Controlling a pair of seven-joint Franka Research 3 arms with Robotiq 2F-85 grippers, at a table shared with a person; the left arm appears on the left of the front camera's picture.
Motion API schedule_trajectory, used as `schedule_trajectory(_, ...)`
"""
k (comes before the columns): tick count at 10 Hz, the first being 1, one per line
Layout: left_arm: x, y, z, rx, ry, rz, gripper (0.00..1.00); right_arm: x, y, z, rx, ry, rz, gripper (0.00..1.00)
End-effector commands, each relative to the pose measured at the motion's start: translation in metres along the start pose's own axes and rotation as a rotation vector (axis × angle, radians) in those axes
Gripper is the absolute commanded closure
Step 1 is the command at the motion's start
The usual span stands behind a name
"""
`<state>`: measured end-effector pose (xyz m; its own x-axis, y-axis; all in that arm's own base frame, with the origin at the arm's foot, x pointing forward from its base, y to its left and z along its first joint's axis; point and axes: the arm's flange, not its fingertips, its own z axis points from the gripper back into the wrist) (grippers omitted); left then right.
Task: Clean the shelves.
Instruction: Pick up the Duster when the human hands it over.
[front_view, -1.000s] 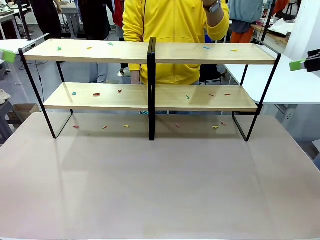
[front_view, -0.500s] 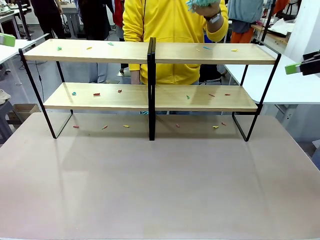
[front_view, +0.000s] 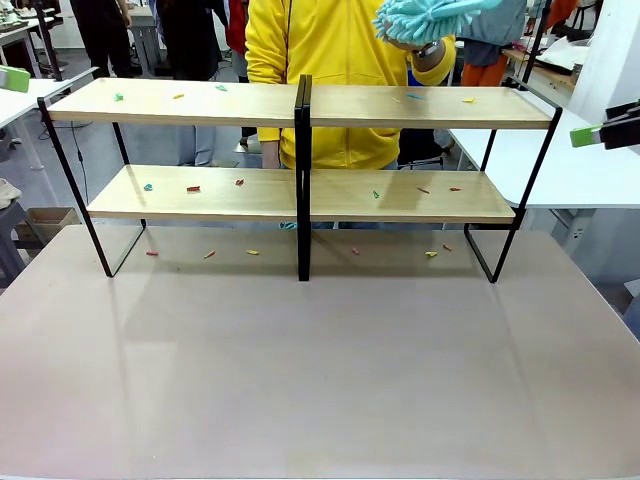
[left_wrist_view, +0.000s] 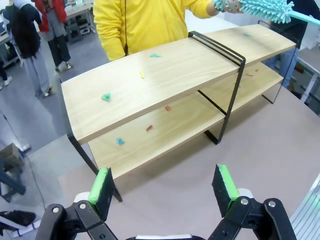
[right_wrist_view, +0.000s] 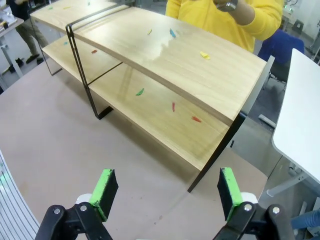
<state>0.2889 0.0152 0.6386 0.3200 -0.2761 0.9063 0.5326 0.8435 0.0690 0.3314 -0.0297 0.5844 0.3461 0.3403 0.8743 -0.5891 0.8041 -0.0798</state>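
Where: shelves (front_view: 200, 102) at the worktop's (front_view: 320, 380) far edge, scraps (front_view: 192, 188) on both boards.
Change: person's teal duster (front_view: 440, 18) has risen above the top board's right half; sweeping likely starts.
Tools: left tool (left_wrist_view: 164, 184), right tool (right_wrist_view: 165, 187) both wide, empty.

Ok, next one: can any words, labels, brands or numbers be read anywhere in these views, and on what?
No text can be read in any view.
shelves: plain wood and black frame, no label.
yellow top of the person: no print showing.
duster: no marking.
left gripper and right gripper: black with green pads, no legible marking.
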Motion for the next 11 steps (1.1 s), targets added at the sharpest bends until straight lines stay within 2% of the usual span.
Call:
schedule_trajectory(1,0.000,0.001,0.000,-0.001,-0.001,0.004,0.00,-0.012,0.005,-0.007,0.032,-0.092,0.014,0.00)
schedule_trajectory(6,0.000,0.001,0.000,-0.001,-0.001,0.004,0.00,-0.010,0.016,0.000,0.056,-0.073,-0.006,0.00)
schedule_trajectory(9,0.000,0.001,0.000,-0.001,-0.001,0.004,0.00,-0.013,0.036,0.010,0.036,-0.026,-0.161,0.00)
schedule_trajectory(11,0.000,0.001,0.000,-0.001,-0.001,0.004,0.00,-0.011,0.058,0.011,0.029,-0.006,-0.209,0.00)
